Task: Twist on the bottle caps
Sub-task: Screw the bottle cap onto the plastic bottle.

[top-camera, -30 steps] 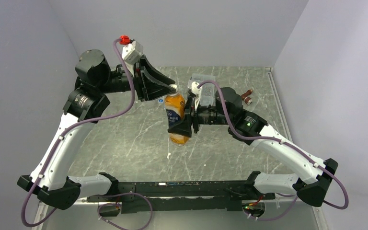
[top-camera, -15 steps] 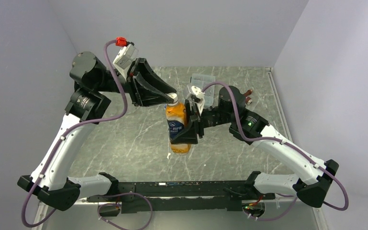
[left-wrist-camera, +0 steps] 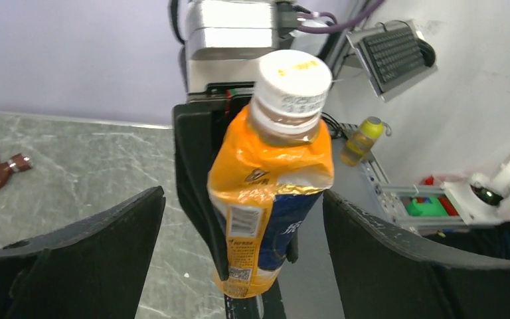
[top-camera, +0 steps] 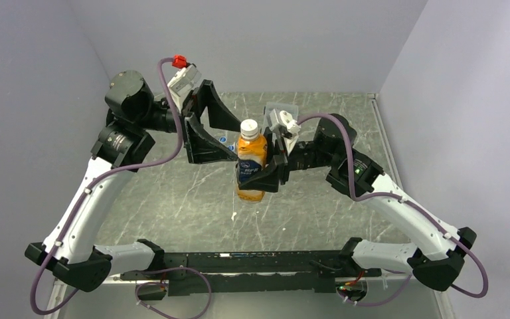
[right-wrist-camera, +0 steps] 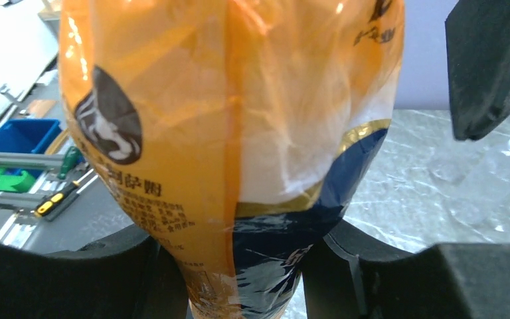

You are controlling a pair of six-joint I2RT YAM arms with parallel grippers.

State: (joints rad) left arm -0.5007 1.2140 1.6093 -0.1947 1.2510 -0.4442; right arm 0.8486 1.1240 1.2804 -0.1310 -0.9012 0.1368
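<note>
Holding the orange bottle (top-camera: 252,149) aloft, white cap (top-camera: 249,126) on, left pincer (top-camera: 231,139) spread.

Over the middle of the worktop (top-camera: 172,199), nearer its far edge, my right pincer (top-camera: 262,176) is clamped on the bottle's blue label band and carries it roughly upright, clear of the surface. My left pincer stands wide apart, a finger on either side of the neck, gripping nothing. The white cap sits on the neck, though I cannot tell whether it is threaded home. If I twist again, the soft crumpled wall may slip or turn in my right grip, and a crooked cap could cross-thread.
</note>
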